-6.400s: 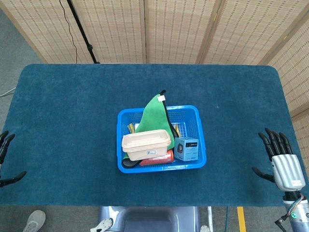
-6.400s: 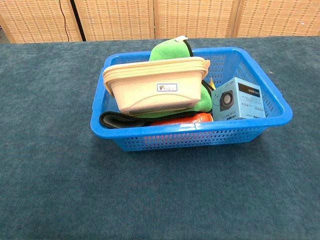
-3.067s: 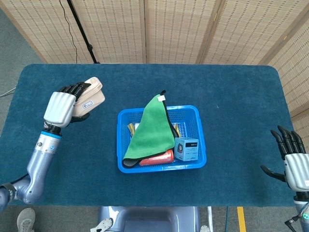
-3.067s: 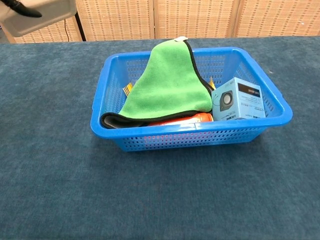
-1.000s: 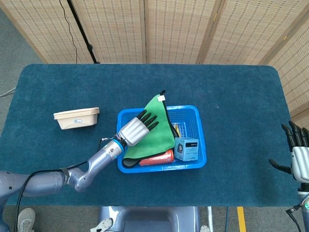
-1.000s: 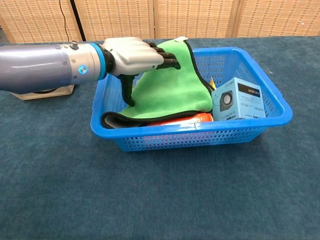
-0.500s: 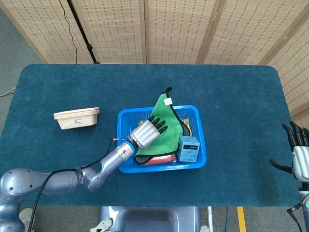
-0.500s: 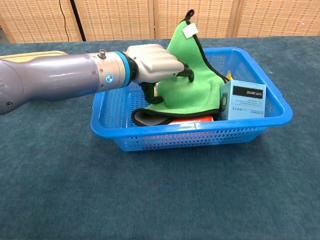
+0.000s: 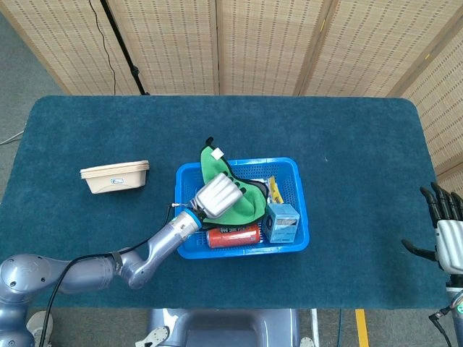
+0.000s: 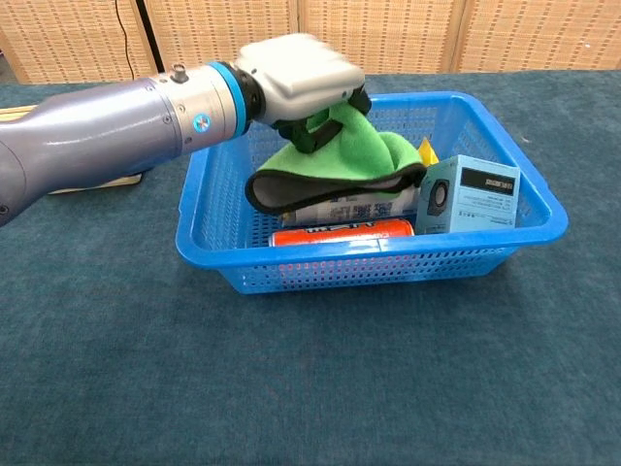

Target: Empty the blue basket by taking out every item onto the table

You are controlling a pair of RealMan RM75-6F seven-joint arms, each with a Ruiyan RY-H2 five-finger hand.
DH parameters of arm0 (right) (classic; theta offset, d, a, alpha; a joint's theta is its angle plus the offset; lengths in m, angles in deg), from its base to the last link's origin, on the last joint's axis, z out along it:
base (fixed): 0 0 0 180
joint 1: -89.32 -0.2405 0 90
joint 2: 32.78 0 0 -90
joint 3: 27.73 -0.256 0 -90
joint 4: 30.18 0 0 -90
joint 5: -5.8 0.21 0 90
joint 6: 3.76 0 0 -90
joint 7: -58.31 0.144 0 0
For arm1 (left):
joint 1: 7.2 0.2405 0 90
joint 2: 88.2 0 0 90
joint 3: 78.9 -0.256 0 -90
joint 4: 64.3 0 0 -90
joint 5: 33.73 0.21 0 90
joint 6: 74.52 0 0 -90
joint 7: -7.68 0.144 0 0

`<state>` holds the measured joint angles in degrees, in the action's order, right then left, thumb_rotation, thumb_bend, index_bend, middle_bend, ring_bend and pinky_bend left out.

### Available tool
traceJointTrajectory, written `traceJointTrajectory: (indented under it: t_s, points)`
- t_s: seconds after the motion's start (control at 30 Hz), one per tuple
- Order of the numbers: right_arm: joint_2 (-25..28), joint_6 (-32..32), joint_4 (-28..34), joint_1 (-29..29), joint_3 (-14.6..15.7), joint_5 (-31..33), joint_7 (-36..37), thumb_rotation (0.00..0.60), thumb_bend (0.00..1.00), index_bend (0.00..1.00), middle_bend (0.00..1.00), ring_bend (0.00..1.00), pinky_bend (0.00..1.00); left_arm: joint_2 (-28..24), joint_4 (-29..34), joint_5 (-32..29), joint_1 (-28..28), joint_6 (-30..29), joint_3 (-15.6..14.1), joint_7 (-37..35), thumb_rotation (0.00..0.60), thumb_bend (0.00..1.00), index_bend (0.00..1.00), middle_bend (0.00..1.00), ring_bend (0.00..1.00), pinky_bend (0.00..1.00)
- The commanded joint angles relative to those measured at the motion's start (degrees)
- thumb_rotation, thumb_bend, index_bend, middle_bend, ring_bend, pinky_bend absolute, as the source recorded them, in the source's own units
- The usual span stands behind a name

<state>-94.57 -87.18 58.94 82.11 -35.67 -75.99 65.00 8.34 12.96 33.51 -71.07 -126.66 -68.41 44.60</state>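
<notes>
Soft green cloth (image 10: 340, 155), perforated glossy plastic blue basket (image 10: 388, 262), matt carpet-like table (image 10: 291, 388).

Hidden and cut-off parts

The bunched green cloth (image 10: 340, 155) covers a white packet; the right hand (image 9: 447, 238) is cropped by the head view's edge.

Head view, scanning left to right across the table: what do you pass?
beige container → left hand gripping the green cloth → light blue box in the blue basket → right hand at the table's edge.
</notes>
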Motion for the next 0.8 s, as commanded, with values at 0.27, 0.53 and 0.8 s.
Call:
traceJointTrajectory:
  t_s: [0.27,0.53,0.8]
  points:
    - [0.1,-0.5,0.5,0.2,0.3,-0.9,-0.1,0.600,0.00,0.00,0.00,0.00,0.00,-13.7,10.4,0.5,4.4,-8.5,6.8,-3.8,0.600,0.66,0.74,0.61,0.61,0.57]
    - [0.2,-0.9,1.1,0.2,0.8,-2.1,-0.4,0.600,0.00,0.00,0.00,0.00,0.00,-23.0,6.9,-6.5,10.1,-9.7,9.4,-8.7,0.600,0.65,0.74,0.61,0.61,0.57]
    - [-0.6,0.4,1.1,-0.6,1.2,-2.6,-1.8,0.600,0.00,0.00,0.00,0.00,0.00,-24.0,-0.5,-14.3,12.0,-0.5,7.9,-14.3,0.600,0.33,0.27,0.17,0.18,0.26]
